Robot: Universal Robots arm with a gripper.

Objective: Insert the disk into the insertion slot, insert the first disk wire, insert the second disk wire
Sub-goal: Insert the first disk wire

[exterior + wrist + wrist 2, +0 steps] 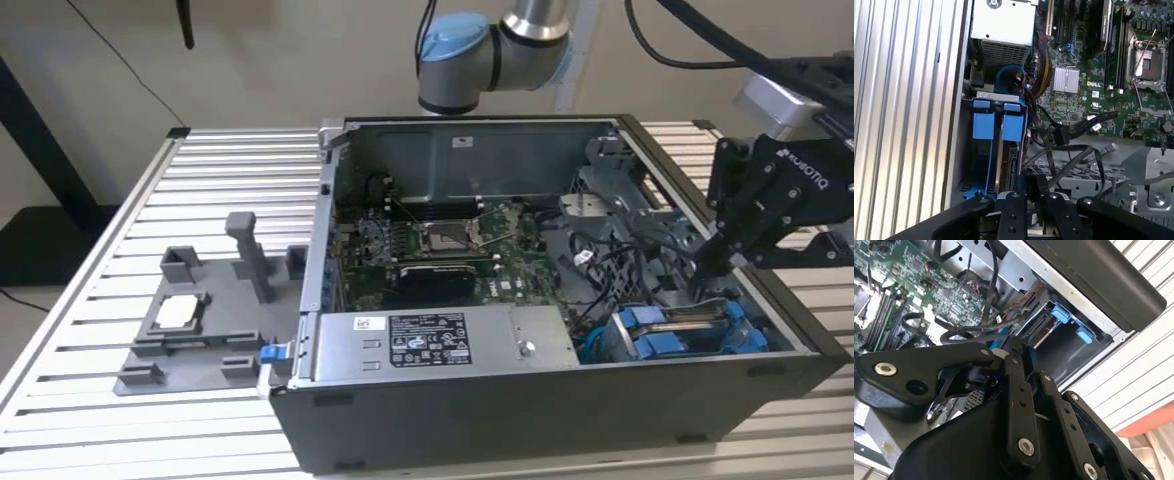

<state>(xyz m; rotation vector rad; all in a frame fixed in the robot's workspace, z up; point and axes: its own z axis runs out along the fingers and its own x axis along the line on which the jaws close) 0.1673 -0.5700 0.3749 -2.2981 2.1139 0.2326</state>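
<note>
Claw (pixel 707 272) inside the open computer case (pixel 534 425), reaching down into the case's corner on the exterior view's right, tips just above the drive cage (pixel 767 338). Fingers drawn together into one narrow point in the exterior view. In both wrist views they run side by side, tips meeting or very nearly. Whether anything is nipped between them I cannot make out.

Disk (pixel 687 325) sits in the drive cage, standing on edge, with the blue tabs of its carrier showing at the cage mouth. In the first wrist view the disk (pixel 1013 129) lies near my fingertips (pixel 1021 187), apart from them. In the second wrist view its blue tabs (pixel 1060 315) show past the claw, deep in the case corner.

Black wires (pixel 1069 150) lie in a loose tangle inside the case, between the cage and the green circuit board (pixel 1089 90). One dark connector (pixel 1061 134) lies among them. Whether any wire is plugged into the disk I cannot tell.

Grey power box (pixel 441 340) runs along the case's near wall, just beside the cage. Outside the case, on the exterior view's left, a grey tray (pixel 200 335) rests on the slatted table (pixel 80 330).
</note>
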